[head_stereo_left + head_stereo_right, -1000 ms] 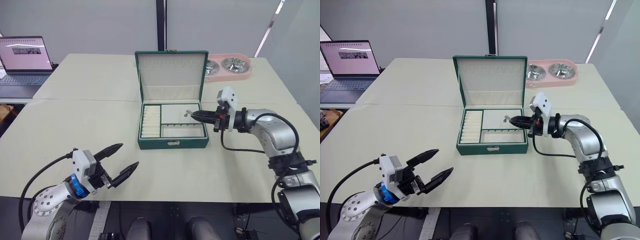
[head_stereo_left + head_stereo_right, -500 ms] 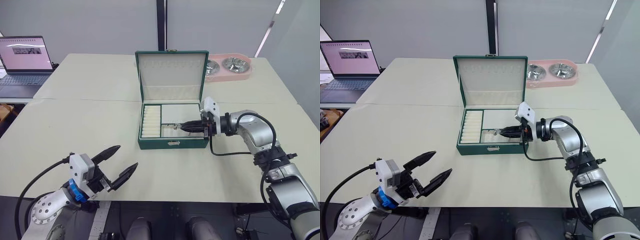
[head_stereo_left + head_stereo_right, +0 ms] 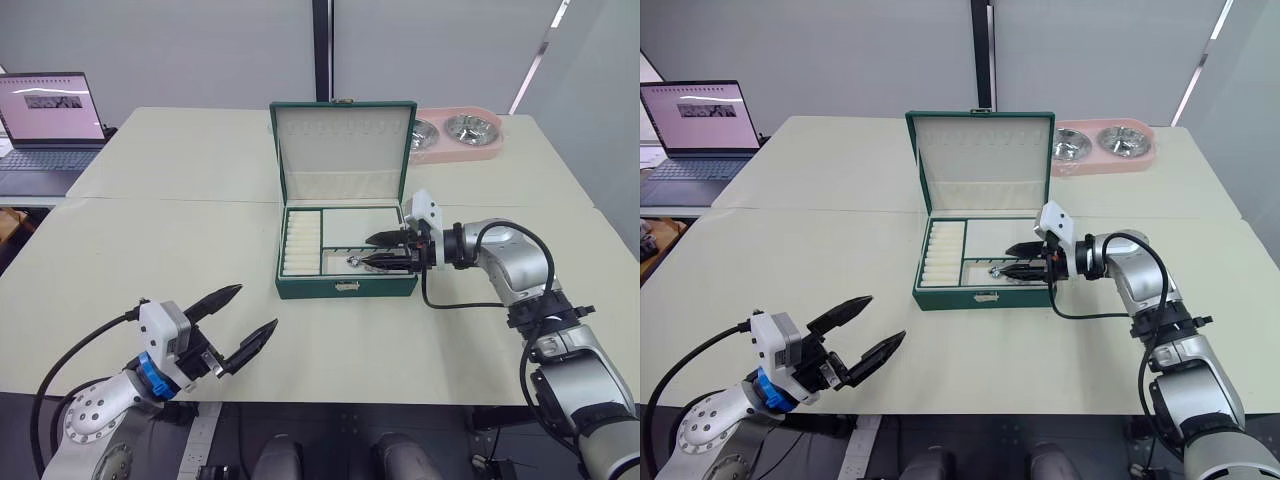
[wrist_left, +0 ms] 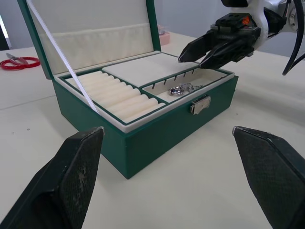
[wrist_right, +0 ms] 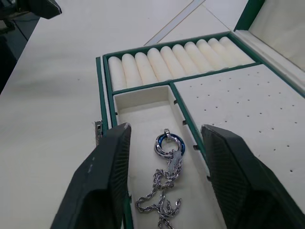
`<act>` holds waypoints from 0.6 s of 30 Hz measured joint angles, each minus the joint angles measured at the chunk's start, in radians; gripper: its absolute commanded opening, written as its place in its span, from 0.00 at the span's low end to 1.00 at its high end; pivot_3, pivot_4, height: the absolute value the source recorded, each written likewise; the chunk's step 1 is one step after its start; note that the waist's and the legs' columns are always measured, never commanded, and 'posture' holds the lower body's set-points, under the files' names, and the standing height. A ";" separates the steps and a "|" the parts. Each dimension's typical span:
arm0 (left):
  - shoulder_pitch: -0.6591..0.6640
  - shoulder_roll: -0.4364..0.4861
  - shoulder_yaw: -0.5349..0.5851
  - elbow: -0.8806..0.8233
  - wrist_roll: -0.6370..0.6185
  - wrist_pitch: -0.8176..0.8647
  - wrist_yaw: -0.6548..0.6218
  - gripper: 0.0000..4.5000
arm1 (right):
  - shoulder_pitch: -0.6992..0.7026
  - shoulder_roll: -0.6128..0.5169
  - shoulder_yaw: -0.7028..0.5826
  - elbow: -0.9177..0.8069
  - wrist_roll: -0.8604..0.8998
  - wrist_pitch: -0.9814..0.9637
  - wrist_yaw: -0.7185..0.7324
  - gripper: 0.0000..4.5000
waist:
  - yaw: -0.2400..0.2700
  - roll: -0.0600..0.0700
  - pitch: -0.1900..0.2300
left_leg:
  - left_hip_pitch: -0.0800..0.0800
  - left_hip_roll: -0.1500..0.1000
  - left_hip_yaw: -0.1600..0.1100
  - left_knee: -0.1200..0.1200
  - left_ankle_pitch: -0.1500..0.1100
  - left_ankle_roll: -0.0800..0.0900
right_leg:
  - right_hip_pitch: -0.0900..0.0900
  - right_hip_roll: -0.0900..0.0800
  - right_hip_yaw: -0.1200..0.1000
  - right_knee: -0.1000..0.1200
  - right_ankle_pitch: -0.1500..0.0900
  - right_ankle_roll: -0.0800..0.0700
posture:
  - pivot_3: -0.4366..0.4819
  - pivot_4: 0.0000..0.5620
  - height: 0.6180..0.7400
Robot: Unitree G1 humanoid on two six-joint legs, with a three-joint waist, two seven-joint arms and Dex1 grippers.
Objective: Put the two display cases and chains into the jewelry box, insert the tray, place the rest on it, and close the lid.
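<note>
The small silver chain with a ring clasp [image 5: 167,179] lies in the front compartment of the cream-lined tray [image 3: 362,225], inside the open dark green jewelry box [image 3: 345,286] at frame centre. The right gripper [image 3: 378,252] hovers over it, fingers spread and empty; the left gripper [image 3: 243,323], lower left, gapes empty. Likely next: draw the right gripper back from the box. Pale tabletop [image 3: 150,250]; laptop [image 3: 48,120] upper left, pink double bowl [image 3: 458,135] upper right

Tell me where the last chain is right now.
The chain lies in the tray's front compartment, beside the ring rolls, under the open right pincer.
</note>
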 measured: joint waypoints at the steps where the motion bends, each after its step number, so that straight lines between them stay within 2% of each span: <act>1: -0.008 0.001 0.000 0.000 0.000 0.009 0.006 1.00 | 0.001 -0.001 -0.011 -0.009 0.009 0.003 -0.002 0.79 | 0.000 0.000 0.000 | 0.000 0.000 0.000 0.000 0.000 0.000 | 0.000 0.000 0.000 0.000 0.000 0.000 | 0.48 0.27 1.00; 3: -0.029 0.004 0.000 0.004 0.001 0.032 0.020 1.00 | 0.017 -0.015 -0.046 -0.044 0.023 0.011 -0.012 0.95 | 0.000 0.000 0.000 | 0.000 0.000 0.000 0.000 0.000 0.000 | 0.000 0.000 0.000 0.000 0.000 0.000 | 0.48 0.27 1.00; 4: -0.035 0.006 0.001 0.008 0.000 0.042 0.025 1.00 | 0.028 -0.025 -0.063 -0.057 0.029 0.012 -0.016 0.99 | 0.001 0.000 0.000 | 0.000 0.000 0.000 0.000 0.000 0.000 | 0.000 0.000 0.000 0.000 0.000 0.000 | 0.48 0.27 1.00; 11: -0.070 0.046 0.026 0.100 -0.013 0.096 0.008 1.00 | 0.209 -0.135 -0.204 -0.145 0.069 0.044 -0.073 0.99 | 0.005 0.000 0.000 | 0.000 0.000 0.000 0.000 0.000 0.000 | 0.000 0.000 0.000 0.000 0.000 0.000 | 0.48 0.27 1.00; 18: -0.177 0.108 0.097 0.305 -0.003 0.099 -0.007 1.00 | 0.428 -0.246 -0.406 -0.193 0.125 0.061 -0.127 0.99 | 0.006 0.000 0.000 | 0.000 0.000 0.000 0.000 0.000 0.000 | 0.000 0.000 0.000 0.000 0.000 0.000 | 0.48 0.27 1.00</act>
